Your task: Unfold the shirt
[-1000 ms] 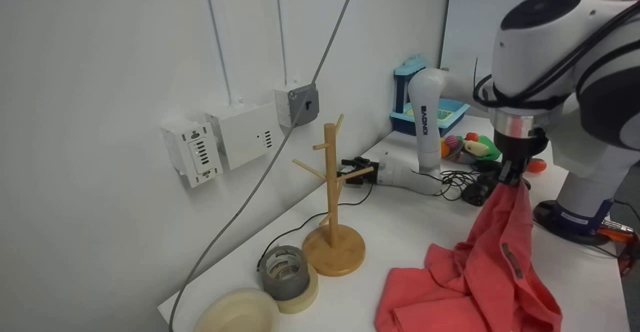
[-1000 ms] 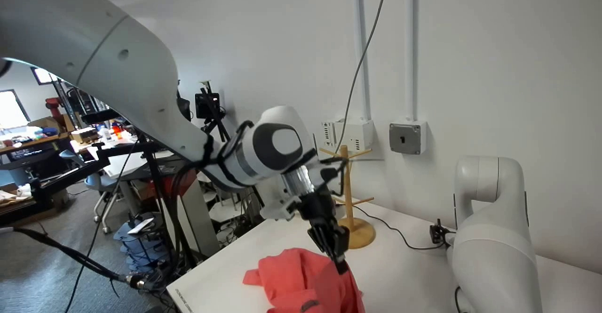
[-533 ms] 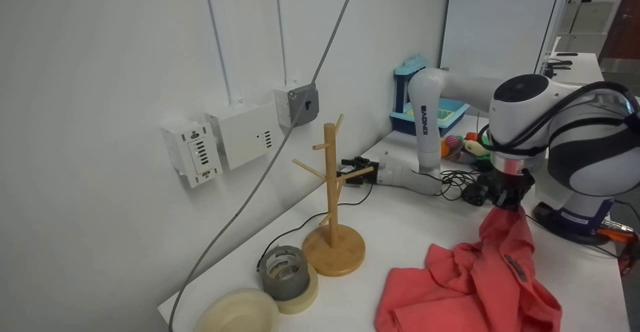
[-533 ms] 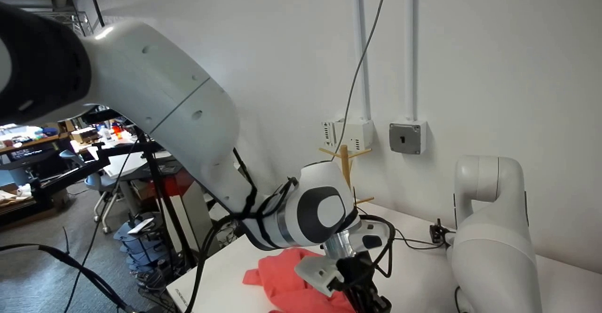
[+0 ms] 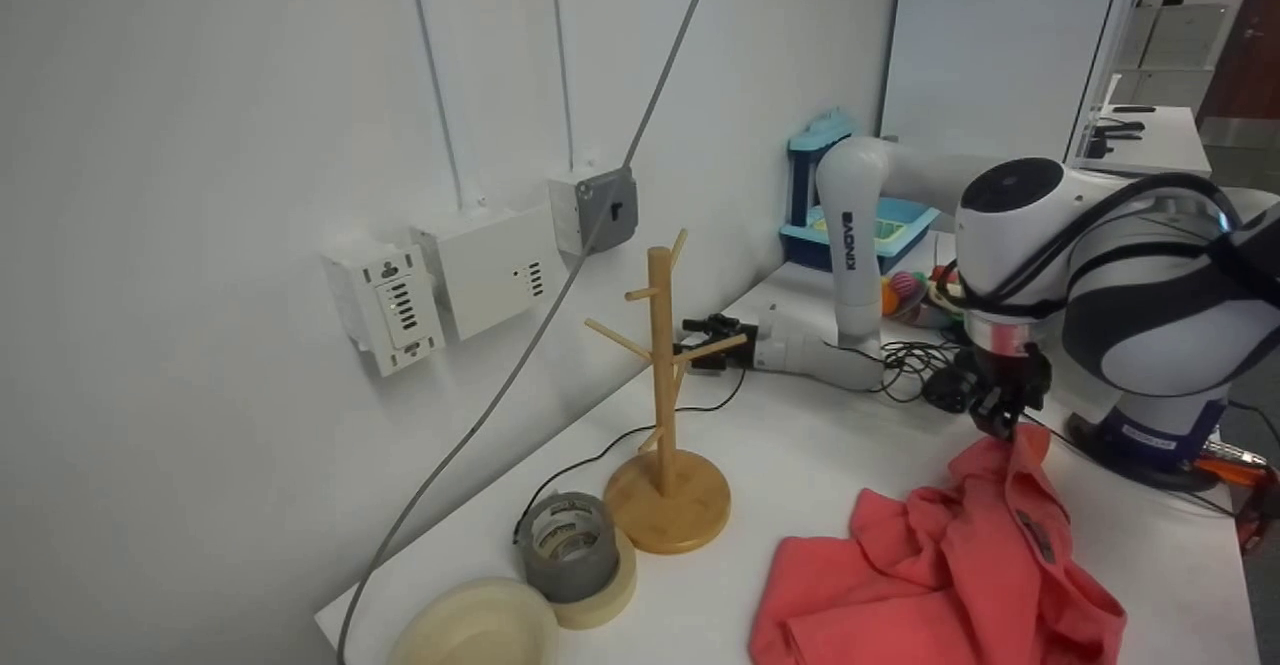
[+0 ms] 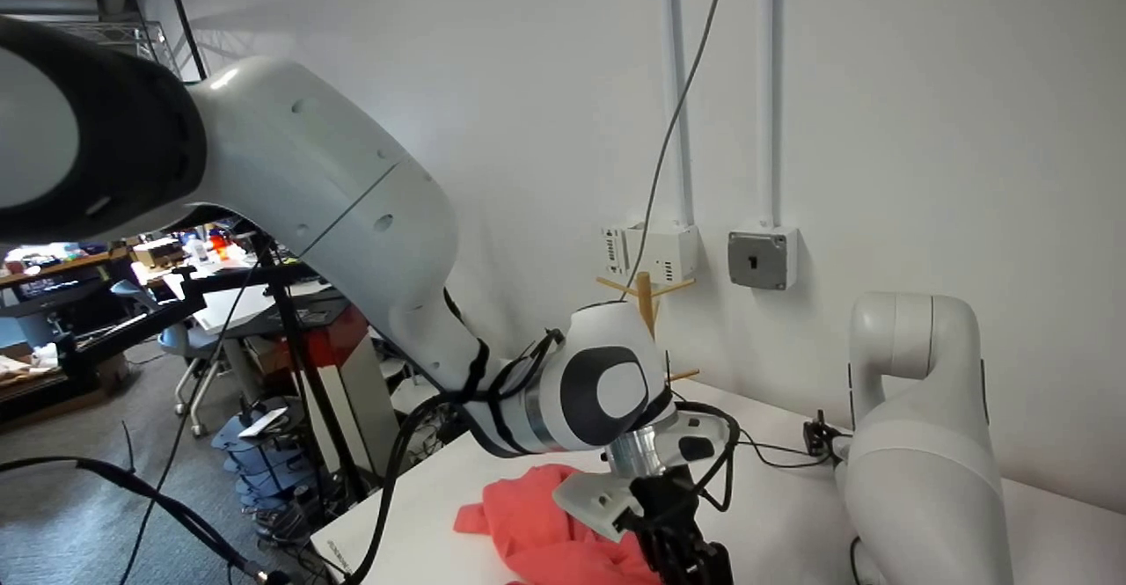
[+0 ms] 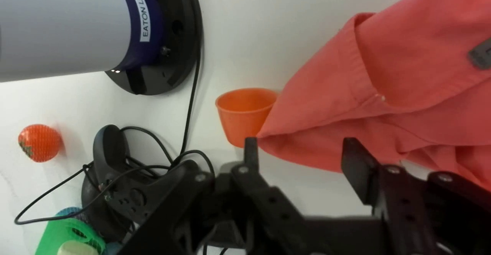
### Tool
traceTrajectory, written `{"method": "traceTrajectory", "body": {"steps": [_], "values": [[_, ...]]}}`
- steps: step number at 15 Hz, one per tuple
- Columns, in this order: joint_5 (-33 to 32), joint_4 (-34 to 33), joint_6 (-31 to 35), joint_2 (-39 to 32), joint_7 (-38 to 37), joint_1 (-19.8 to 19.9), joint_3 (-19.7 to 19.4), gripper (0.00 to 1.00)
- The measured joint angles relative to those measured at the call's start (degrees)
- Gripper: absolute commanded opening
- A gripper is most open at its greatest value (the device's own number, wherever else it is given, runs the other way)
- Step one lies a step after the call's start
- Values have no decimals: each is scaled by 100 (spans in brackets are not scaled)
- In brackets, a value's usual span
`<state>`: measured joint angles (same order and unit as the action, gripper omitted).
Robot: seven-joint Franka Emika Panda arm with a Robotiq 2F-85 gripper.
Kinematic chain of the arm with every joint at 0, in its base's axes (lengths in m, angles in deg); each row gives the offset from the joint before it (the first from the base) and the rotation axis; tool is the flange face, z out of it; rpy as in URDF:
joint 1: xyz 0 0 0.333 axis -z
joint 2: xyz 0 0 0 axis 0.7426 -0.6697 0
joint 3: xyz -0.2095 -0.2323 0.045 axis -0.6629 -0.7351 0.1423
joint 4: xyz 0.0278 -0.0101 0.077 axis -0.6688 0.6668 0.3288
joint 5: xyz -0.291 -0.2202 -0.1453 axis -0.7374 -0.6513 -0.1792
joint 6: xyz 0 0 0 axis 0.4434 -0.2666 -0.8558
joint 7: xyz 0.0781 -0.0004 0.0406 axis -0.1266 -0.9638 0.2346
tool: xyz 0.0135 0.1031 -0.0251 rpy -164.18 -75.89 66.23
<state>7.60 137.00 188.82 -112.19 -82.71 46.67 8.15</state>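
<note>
The coral-red shirt [image 5: 950, 565] lies rumpled on the white table in both exterior views, a dark tag showing on it. Its near part is cut off by the lower edge of the exterior views. In the wrist view the shirt [image 7: 322, 97] tapers to a corner, with a fold doubled over on top. My gripper [image 7: 300, 143] stands open just above that corner, its fingers well apart and no cloth pinched between them. From outside, the gripper [image 5: 1000, 427] hangs at the shirt's raised end, close to the cloth; whether they touch I cannot tell.
An orange cup [image 7: 245, 120] stands against the shirt's corner. Black controllers [image 7: 142, 197] with cables, a toy strawberry [image 7: 40, 143] and a Kinova arm [image 5: 850, 235] are nearby. A wooden peg stand [image 5: 664, 375], tape rolls [image 5: 570, 545] and a bowl [image 5: 480, 625] line the wall side.
My arm has come down toward the table, lowering the lifted end of the shirt. The jaws, earlier shut on the cloth, have opened and let it go.
</note>
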Motion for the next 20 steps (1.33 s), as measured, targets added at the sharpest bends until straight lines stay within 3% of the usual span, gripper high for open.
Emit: {"method": "traceTrajectory", "body": {"steps": [1,2,11,20], "values": [[1,25,-134,98,8,-55,0,98],[22,80,-242,224,65,-97,20,100],[1298,1651,-371,2211,1497,-104,674,100],[2194,3313,205,3961,1738,-111,1202,100]]}}
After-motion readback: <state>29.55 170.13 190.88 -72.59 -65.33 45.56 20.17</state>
